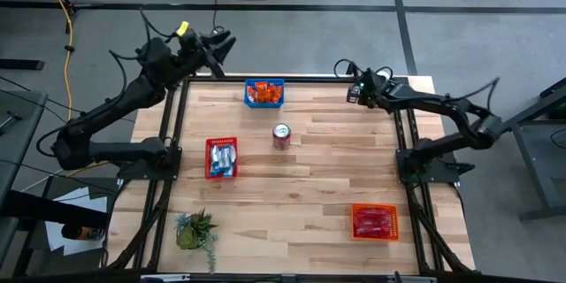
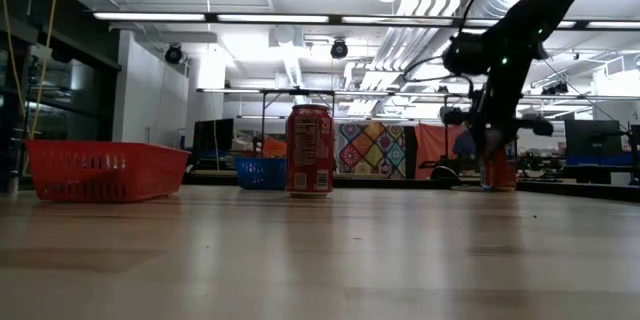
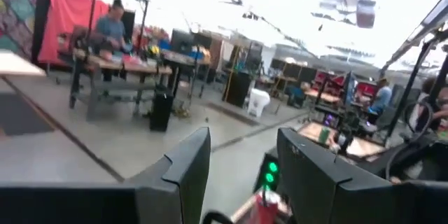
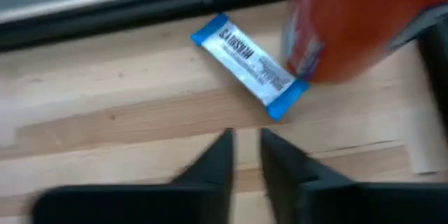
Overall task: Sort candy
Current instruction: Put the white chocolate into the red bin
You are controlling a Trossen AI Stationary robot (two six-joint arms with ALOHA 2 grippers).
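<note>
Candy (image 4: 250, 66) beside can (image 4: 353, 24), ungrasped.

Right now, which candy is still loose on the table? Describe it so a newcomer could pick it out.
Go to the table's far right corner, where the right gripper hovers. Just ahead of its fingers lies a blue-and-white candy packet, flat on the bare wood beside a red can. Unlike the other candies, it sits in no basket.

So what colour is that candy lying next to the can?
The candy packet is white with blue ends, clearest in the right wrist view.
</note>
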